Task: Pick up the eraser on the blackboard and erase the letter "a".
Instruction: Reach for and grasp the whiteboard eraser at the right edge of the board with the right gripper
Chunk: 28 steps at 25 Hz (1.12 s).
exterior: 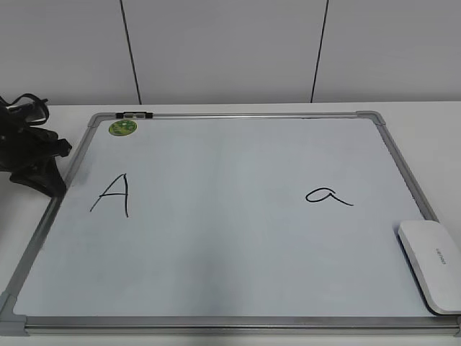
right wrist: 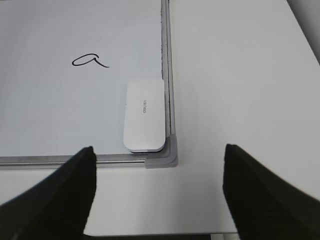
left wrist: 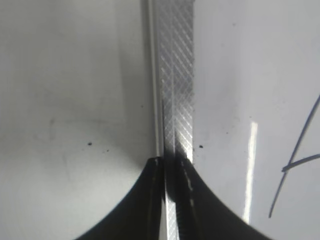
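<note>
Eraser untouched in the board's near right corner; both arms clear of it.

Your eraser lies flat on the blackboard, tucked into the near right corner, its long side against the right frame rail. The letter "a" sits on the right half of the board, near the eraser but not touching it; a capital "A" stands on the left half, below a green sticker. Your right gripper hangs over the white counter, short of that corner, fingers wide apart and holding nothing. Your left gripper rests at the board's left frame rail, fingers drawn together over the rail.
</note>
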Motion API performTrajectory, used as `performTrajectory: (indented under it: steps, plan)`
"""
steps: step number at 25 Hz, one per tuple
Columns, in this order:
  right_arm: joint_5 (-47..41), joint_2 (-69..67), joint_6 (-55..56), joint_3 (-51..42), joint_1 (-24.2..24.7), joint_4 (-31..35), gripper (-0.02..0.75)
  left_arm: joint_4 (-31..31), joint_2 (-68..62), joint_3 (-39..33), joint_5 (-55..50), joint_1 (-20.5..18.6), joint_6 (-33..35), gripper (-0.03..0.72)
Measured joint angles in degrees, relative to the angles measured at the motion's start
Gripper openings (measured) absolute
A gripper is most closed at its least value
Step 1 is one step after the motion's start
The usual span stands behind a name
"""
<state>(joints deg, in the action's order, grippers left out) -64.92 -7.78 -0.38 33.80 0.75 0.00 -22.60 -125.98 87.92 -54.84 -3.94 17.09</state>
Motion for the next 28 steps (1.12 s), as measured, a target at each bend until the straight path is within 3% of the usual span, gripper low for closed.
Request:
performTrajectory:
  steps: [9,17,28]
  plan:
    - [1.7,-21.8,-1.4,7.0,0.0,1.4,0.587,0.0,0.0,0.0,-0.1,0.0,0.0,0.032]
    - [2.0,-43.0,-6.1,8.2,0.0,7.6,0.587,0.0,0.0,0.0,-0.2,0.0,0.0,0.032]
    - [12.2,-60.7,-6.7,8.3,0.0,8.6,0.587,0.0,0.0,0.0,-0.2,0.0,-0.1,0.032]
